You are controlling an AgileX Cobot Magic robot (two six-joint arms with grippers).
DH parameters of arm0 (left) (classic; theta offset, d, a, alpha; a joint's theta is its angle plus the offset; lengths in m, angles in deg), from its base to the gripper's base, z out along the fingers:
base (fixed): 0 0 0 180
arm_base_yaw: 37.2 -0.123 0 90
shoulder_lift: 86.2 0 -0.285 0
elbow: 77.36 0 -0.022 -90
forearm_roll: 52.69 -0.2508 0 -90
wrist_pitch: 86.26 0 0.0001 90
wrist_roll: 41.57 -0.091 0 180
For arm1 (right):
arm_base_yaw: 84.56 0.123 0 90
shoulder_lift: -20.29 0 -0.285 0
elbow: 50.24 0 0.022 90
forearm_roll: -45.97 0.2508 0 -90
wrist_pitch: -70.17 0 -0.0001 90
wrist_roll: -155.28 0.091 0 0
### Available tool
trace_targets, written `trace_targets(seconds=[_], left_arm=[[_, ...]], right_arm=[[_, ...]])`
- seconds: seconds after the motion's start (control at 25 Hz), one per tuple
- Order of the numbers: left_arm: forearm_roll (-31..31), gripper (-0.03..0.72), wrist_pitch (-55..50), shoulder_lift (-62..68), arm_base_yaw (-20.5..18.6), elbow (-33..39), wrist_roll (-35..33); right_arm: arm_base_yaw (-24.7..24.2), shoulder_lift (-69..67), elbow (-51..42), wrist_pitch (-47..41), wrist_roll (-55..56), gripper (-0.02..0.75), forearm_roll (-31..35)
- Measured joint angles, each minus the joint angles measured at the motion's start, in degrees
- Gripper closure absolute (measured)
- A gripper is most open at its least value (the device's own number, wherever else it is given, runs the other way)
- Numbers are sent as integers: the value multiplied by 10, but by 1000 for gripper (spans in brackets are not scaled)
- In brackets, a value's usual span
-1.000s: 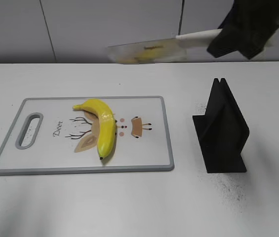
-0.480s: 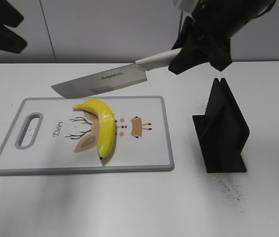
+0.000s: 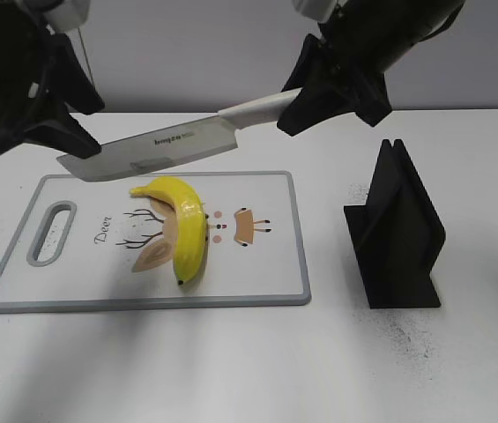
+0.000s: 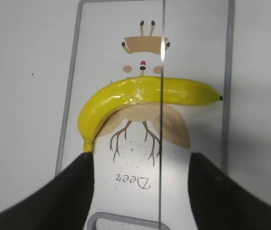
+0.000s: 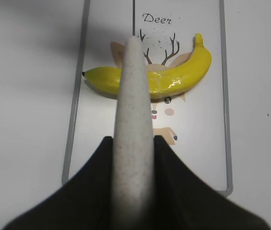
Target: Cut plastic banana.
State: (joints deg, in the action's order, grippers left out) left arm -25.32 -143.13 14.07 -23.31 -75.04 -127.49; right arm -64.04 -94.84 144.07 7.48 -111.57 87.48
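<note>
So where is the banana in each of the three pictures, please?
Exterior view: the banana lies in the middle of the cutting board, below the knife.
Left wrist view: centre, curved across the frame, behind the blade's thin edge.
Right wrist view: upper centre, partly hidden by the knife's white handle.
Shared landmark: the word "Deer" printed on the board beside the banana.

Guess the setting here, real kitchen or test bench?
Probably a lab test bench: a bare white table, a plain grey wall behind, and staged props only, a banana on a cutting board beside a black stand.
</note>
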Motion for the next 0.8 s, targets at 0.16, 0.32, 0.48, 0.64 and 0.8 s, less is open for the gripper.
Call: trace_targets(seconds=[0.16,0.32,0.48,0.64,0.8], left_arm=[[-7,117,5,19,4,0,0],[-16,260,8,30,4,0,-1],[-17,559,9,30,4,0,-1],[-18,680,11,31,4,0,-1],[-20,692,28,39,4,0,-1]], right_arm=[[0,-2,1,1,-12,572,13],[0,-3,1,3,-14,572,20],[0,-4,1,12,-15,572,22],[0,-11,1,20,-15,572,30],[0,-14,1,32,-12,572,33]])
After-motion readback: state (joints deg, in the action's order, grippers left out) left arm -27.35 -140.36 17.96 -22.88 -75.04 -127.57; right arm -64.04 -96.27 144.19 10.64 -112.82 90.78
